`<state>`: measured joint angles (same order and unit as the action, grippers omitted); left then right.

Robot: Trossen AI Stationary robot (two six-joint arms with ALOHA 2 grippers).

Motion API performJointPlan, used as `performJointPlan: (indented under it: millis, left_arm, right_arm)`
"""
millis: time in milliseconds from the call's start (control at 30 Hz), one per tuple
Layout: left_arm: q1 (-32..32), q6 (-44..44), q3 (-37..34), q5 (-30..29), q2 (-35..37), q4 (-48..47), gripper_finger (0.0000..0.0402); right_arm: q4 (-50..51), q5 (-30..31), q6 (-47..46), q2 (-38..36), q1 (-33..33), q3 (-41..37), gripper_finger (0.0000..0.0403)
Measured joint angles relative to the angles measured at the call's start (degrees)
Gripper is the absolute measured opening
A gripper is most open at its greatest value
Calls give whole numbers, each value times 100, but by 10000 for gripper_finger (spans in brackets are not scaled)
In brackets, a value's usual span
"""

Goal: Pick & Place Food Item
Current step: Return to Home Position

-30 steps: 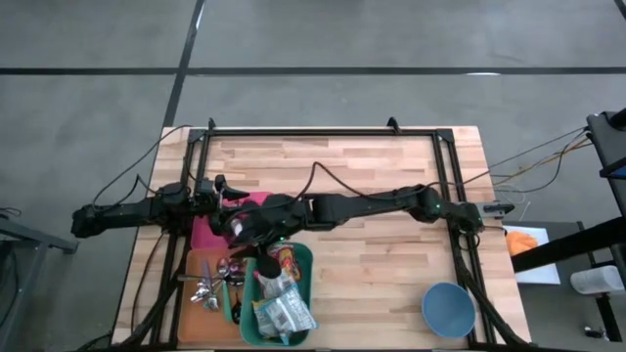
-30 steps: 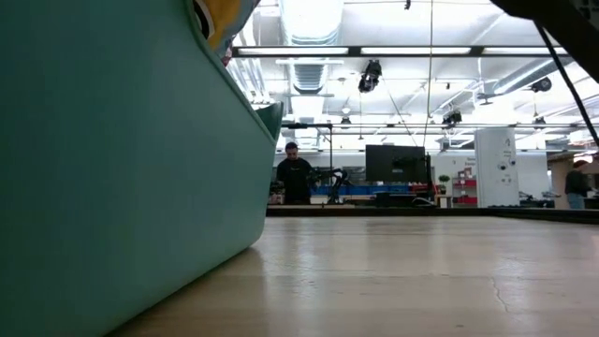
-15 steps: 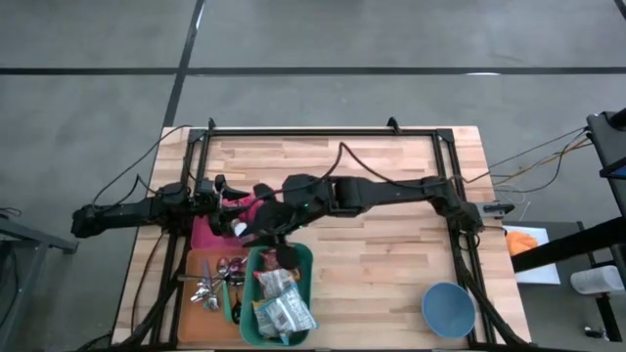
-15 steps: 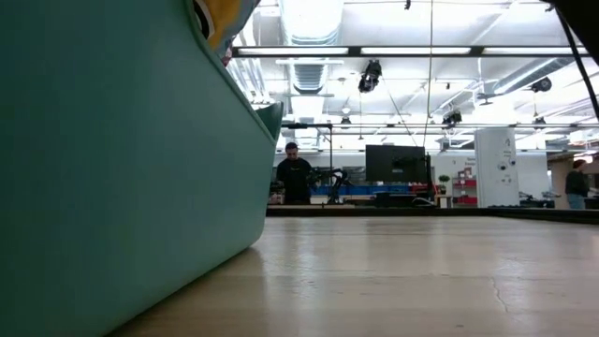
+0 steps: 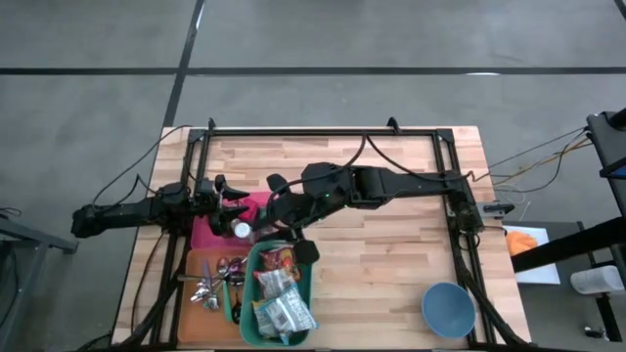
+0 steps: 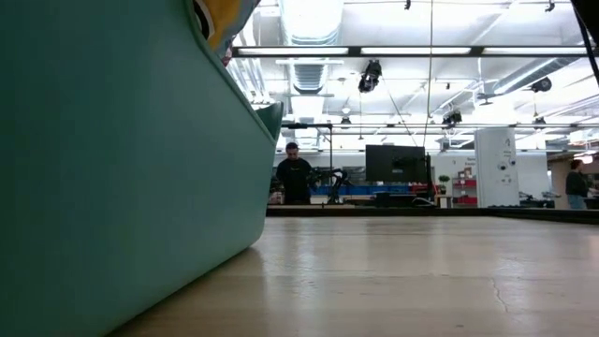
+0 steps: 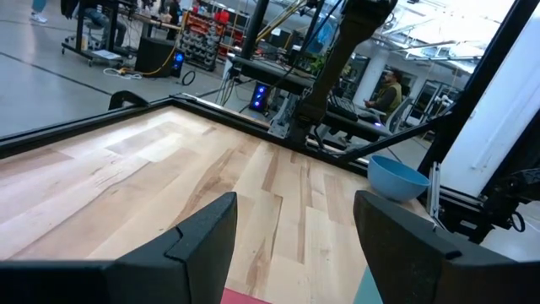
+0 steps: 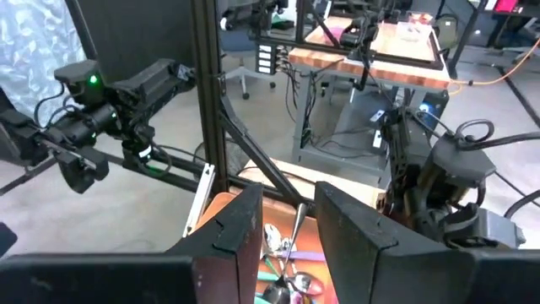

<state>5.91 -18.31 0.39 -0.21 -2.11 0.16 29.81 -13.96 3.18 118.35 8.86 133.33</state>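
Since the earlier frames the right arm has folded back toward its own side of the table (image 5: pixel 391 249). Its right gripper (image 5: pixel 281 215) has risen and now hangs high by the orange bin's far corner. From the wrist its two fingers (image 8: pixel 232 232) are spread and released with nothing between them, and the bin's rim (image 8: pixel 224 205) and the spoons (image 8: pixel 287 241) show through the gap. The spoons (image 5: pixel 217 279) lie heaped inside the orange bin, metal ones mixed with coloured ones. A teal bin (image 5: pixel 305 279) stands touching the orange bin on the side toward the right arm and holds food packets (image 5: pixel 279 305). Its wall (image 6: pixel 112 168) fills the left part of the low view, where a person (image 6: pixel 295 178) stands far off in the room. Just beyond the orange bin's far edge lies a pink tray (image 5: pixel 207 233), and the left gripper (image 5: pixel 231 207) hovers over it. That claw is also released, its fingers (image 7: pixel 207 236) wide apart and empty. A blue bowl (image 5: pixel 448 308) sits well apart from the orange bin, toward the right arm's side at the table's near edge, and it also shows from the left wrist (image 7: pixel 396 177).
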Motion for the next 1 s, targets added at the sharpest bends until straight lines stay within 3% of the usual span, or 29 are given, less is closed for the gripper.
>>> performJointPlan:
  millis: [167,400,533,767,1000]
  left_arm:
    - [0,0,0,0,1,0,239]
    - [0,0,-1,0,1,0,239]
    - [0,0,1,0,0,0,239]
    - [-2,0,0,0,0,0,239]
    - [-2,0,0,0,0,0,239]
  right_arm:
    - [-1030,-181,26,-356,-2,-843,107]
    - [-4928,-434,-498,-995,-144,-3457,107]
    - [-6295,-411,-1277,-1347,-410,-4857,107]
    - [-7262,-778,-1794,-2410,-700,-6956,107]
    - [-7347,-400,-1453,-3964,-780,-8636,107]
